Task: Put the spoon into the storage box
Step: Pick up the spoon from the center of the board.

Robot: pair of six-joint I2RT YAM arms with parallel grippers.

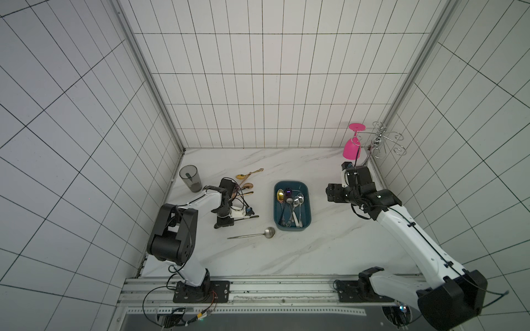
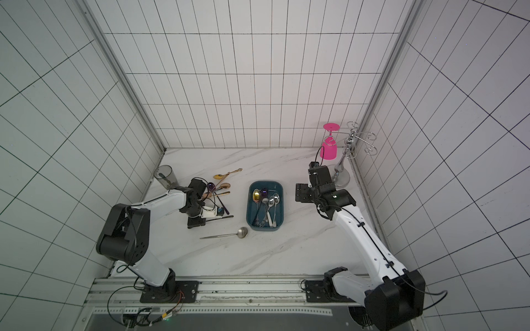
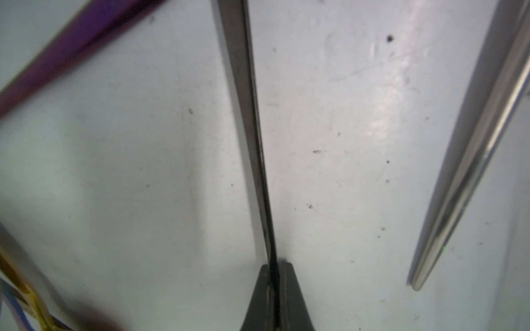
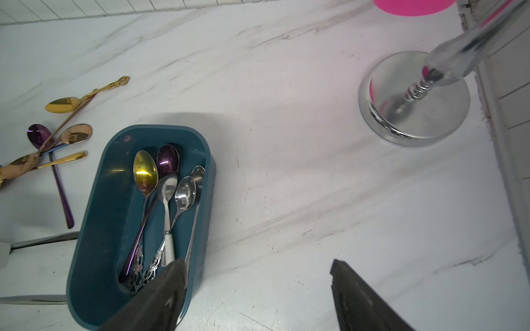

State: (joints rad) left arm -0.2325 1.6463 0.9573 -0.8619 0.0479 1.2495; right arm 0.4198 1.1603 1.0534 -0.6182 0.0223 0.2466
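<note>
one silver spoon lies nearest, just off the front corner of the storage box. behind it the left gripper is clamped tight on a dark spoon by its handle, down by the table, left of the box. right gripper hangs right of it, fingers wide apart.

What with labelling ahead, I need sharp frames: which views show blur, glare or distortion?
Left wrist: soft close-up, purple handle blurriest, dark handle clearer. Right wrist: box sharp, glare on its gold spoon, stand blurred along its stem. Both top views: sharp, though the wide angle splays the side walls.
</note>
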